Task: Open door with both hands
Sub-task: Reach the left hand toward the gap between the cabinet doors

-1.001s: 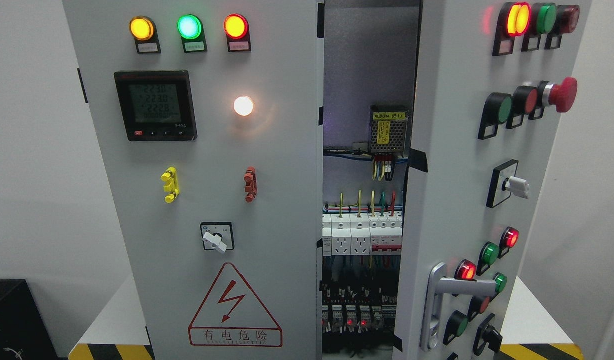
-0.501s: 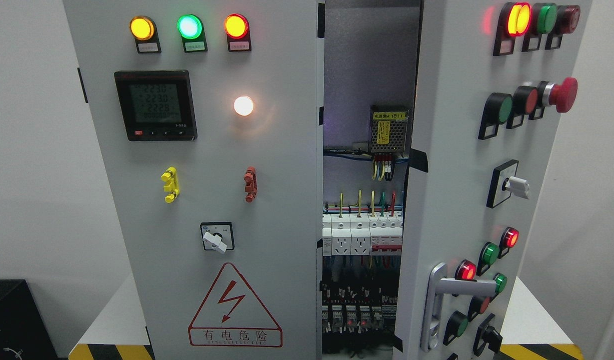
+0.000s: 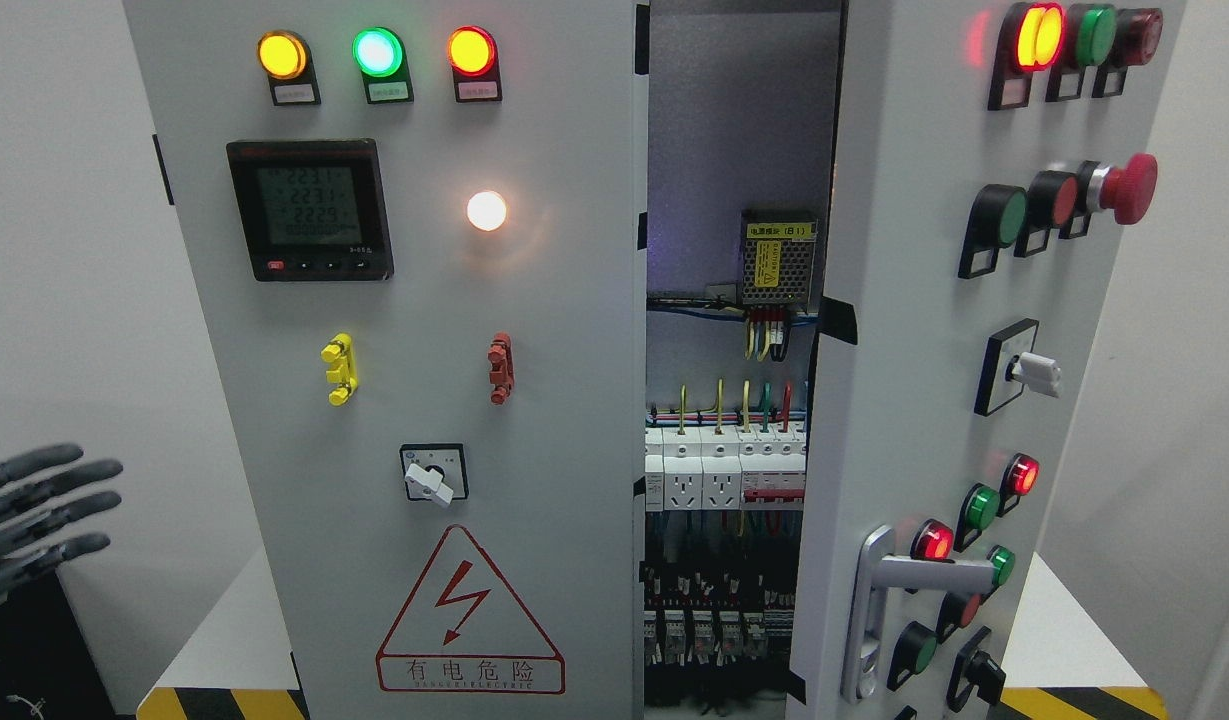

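Note:
A grey electrical cabinet fills the view. Its right door (image 3: 904, 350) stands partly open, swung outward, with a silver lever handle (image 3: 924, 572) near its lower edge. The left door (image 3: 424, 300) is closed and carries a meter, lamps and a warning triangle. Through the gap I see the interior (image 3: 724, 470) with breakers, sockets and wiring. My left hand (image 3: 39, 510) shows at the far left edge, dark fingers spread and empty, well apart from the cabinet. My right hand is out of view.
The cabinet stands in front of a white table (image 3: 214, 630) with a yellow-black striped front edge. A red mushroom button (image 3: 1129, 188) and a white rotary switch (image 3: 1034, 372) protrude from the right door. A black box (image 3: 34, 650) sits at lower left.
My left hand has come into view at the left edge; it was not visible before. The doors have not moved.

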Robot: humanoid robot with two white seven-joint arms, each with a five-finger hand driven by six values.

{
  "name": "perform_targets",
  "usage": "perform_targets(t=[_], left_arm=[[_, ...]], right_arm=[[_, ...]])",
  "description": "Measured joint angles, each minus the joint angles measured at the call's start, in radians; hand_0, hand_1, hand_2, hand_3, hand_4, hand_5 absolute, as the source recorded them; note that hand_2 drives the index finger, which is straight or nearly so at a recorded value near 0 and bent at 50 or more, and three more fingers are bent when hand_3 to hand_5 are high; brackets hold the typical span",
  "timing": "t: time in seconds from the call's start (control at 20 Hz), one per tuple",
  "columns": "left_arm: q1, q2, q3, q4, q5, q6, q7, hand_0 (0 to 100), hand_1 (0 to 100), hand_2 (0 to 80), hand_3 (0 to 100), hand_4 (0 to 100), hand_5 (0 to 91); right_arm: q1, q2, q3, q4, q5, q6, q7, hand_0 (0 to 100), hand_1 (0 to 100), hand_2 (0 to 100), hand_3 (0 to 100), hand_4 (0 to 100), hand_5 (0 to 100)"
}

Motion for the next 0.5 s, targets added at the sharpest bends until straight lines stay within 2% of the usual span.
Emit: perform_targets(t=[0.15, 0.25, 0.5], left_arm=[[-0.269, 0.010, -0.160, -0.063, 0.005, 0.101, -0.004, 12, 56, 0.0, 0, 0, 0.0], [-0.445, 0.002, -0.278, -0.092, 0.006, 0.136, 0.001, 12, 56, 0.0, 0, 0, 0.0], [-0.834, -0.069, -0.630, -0.136, 0.021, 0.150, 0.075, 12, 56, 0.0, 0, 0, 0.0]], right_arm=[[0.000, 0.000, 0.000, 0.000, 0.000, 0.000, 0.000, 6, 14, 0, 0, 0, 0], [0.000, 0.000, 0.000, 0.000, 0.000, 0.000, 0.000, 6, 14, 0, 0, 0, 0], [0.000, 0.000, 0.000, 0.000, 0.000, 0.000, 0.000, 6, 14, 0, 0, 0, 0]])
